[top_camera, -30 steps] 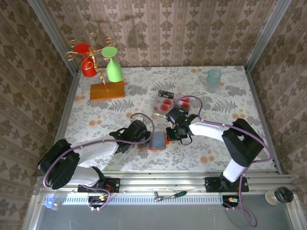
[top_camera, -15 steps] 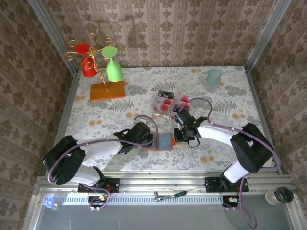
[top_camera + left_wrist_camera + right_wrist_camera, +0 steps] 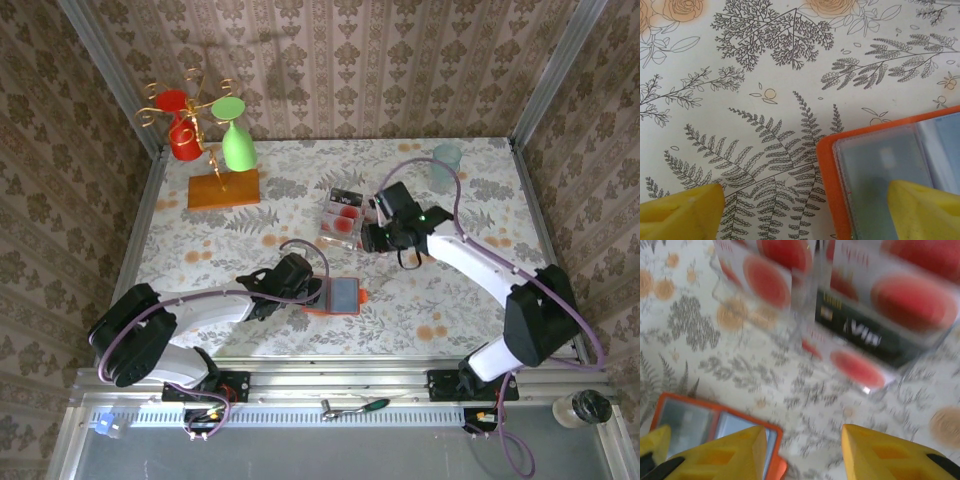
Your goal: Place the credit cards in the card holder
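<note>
- Floral-patterned tabletop [image 3: 200, 240] carries everything.
- Left pincer [image 3: 804, 187] stands spread wide at the card holder's left edge. One yellow finger [image 3: 925, 210] is over its clear pocket, and nothing is gripped.
- Right pincer [image 3: 802, 430] is partly open and empty, near the cards.
- Card holder [image 3: 343, 295], orange, lies open flat at near centre.
- Credit cards [image 3: 347, 215], red-blotched, sit clustered beyond it, apart from the holder.

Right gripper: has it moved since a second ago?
Yes. The right gripper has pulled away from the card holder, toward the far wall, and now sits just right of the credit cards.
</note>
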Controlling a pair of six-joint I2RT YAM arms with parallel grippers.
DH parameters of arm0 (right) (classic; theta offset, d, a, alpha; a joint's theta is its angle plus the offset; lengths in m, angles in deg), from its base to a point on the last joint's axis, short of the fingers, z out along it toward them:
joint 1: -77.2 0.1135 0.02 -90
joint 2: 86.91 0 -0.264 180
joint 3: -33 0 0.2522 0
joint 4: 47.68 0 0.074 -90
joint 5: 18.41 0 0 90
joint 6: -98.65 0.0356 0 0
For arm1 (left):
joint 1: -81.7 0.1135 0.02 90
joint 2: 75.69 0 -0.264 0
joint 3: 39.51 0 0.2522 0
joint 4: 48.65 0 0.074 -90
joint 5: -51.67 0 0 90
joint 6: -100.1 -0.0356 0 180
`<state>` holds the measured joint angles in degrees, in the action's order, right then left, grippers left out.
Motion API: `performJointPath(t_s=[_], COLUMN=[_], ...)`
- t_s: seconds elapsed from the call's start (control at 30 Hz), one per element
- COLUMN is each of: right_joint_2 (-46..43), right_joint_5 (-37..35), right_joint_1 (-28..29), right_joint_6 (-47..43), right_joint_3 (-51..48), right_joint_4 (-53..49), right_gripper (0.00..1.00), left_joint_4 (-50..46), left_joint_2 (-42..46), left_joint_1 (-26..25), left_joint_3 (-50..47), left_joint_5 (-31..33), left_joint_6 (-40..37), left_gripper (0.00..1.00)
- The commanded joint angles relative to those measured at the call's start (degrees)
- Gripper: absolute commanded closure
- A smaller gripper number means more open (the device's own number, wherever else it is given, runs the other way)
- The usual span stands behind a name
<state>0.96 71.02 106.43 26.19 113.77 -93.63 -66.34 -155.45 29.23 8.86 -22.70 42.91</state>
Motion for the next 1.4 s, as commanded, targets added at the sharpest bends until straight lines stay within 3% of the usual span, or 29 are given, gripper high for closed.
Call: performJointPath(t_s=[0.0, 0.33, 0.83, 1.03, 1.37], right_joint_2=[6.36, 16.99, 22.5, 21.63, 21.99], right_joint_5=[-7.7, -12.6, -14.97, -14.23, -11.36], right_joint_1=[0.03, 0.47, 1.39, 2.36, 2.58], right_joint_6=[-8.74, -14.32, -16.91, -17.45, -21.73], right_joint_3=[5.19, 14.68, 14.73, 13.59, 13.02], right_joint_4=[-6.75, -10.97, -9.91, -9.15, -7.68], right_gripper=[0.56, 0.62, 0.66, 0.72, 0.93], left_joint_4=[-0.71, -0.3, -0.03, 0.06, 0.25], left_joint_2=[1.89, 3.81, 4.71, 4.8, 4.97], left_joint_1=[-0.14, -0.01, 0.0, 0.11, 0.22], left_joint_3=[2.29, 1.73, 0.78, 0.46, -0.12], left_joint_5=[0.52, 0.8, 0.6, 0.62, 0.56], left_joint_6=[-0.92, 0.2, 1.3, 1.55, 1.72], left_gripper=[0.07, 0.0, 0.0, 0.0, 0.0])
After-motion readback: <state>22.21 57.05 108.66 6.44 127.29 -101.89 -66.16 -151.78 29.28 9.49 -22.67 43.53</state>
